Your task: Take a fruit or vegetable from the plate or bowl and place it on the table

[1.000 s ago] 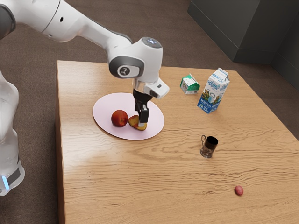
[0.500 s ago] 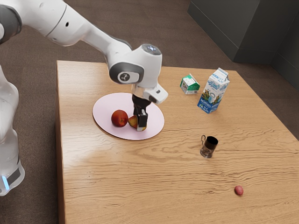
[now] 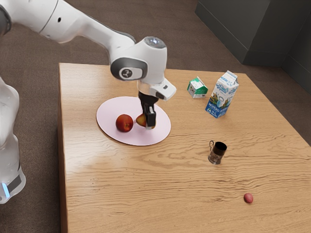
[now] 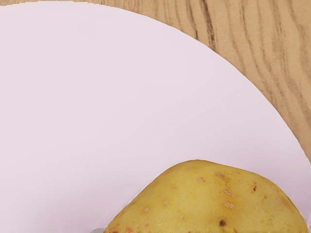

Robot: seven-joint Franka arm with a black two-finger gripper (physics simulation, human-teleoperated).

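Over the pink plate (image 3: pixel 114 108), my gripper (image 3: pixel 149 124) is shut on the yellow-brown potato (image 3: pixel 141 120), whose far part is hidden behind the black fingers. The potato appears raised a little off the plate. Beside it on the plate rests a round red fruit (image 3: pixel 124 123), apart from the fingers. In the wrist view, the potato (image 4: pixel 209 204) is large at the lower edge, with the pale plate (image 4: pixel 97 97) beneath it.
On the wooden table (image 3: pixel 146 189) stand a small green-and-white carton (image 3: pixel 197 88), a tall blue-and-white milk carton (image 3: pixel 222 95) and a dark metal cup (image 3: pixel 217 153). A small red item (image 3: pixel 248 198) lies nearer the exterior view's lower right.
My hand first went down around the potato, then rose. The potato has come up with it and shifted slightly. The red fruit has stayed put.
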